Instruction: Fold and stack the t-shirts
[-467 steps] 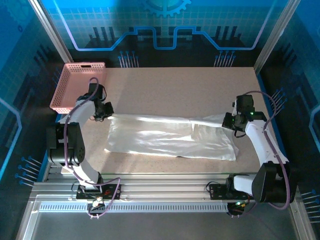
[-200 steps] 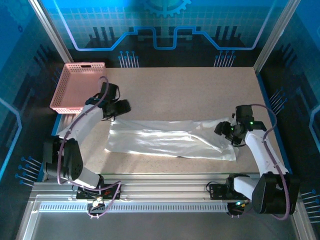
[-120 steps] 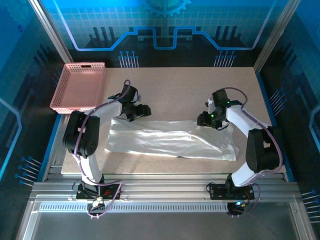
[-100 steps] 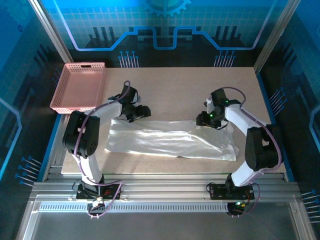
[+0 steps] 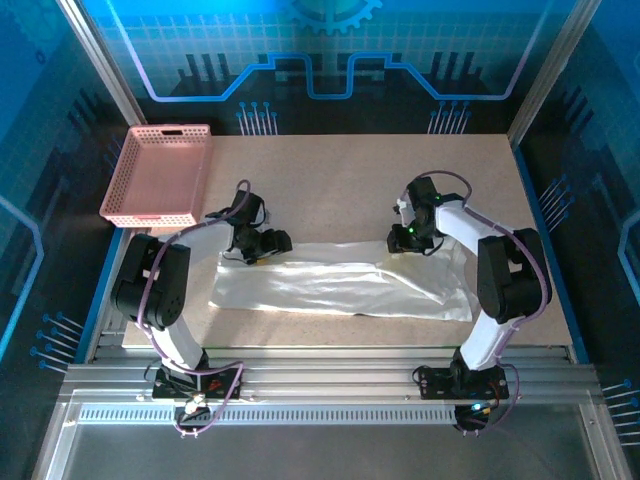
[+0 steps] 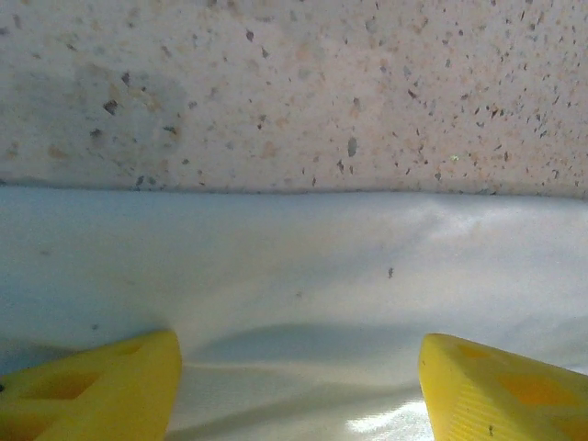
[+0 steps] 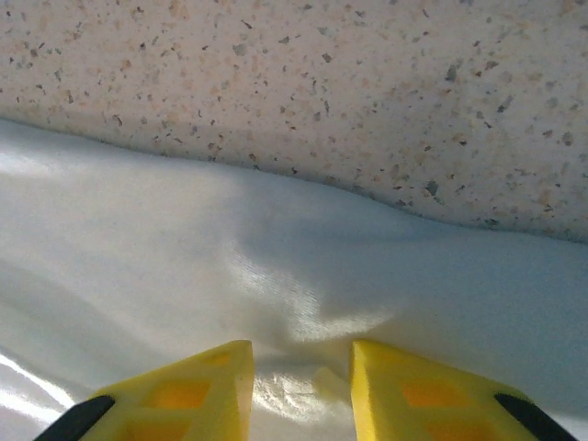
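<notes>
- T-shirt (image 5: 340, 285): white, thin, soft fabric, shining faintly under the light.
- It is lying flat on the speckled table (image 5: 350, 180), stretching as a long band from left to right across the near half.
- Its far edge is running nearly straight on the left and curving gently on the right.
- Long creases are running lengthwise; the right end is lying in overlapping layers.
- A small pucker is rising near the far edge on the right.

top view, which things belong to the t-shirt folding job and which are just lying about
Part of the job: white t-shirt; left gripper; right gripper.
Just lying about: pink basket, at the far left corner of the table.
</notes>
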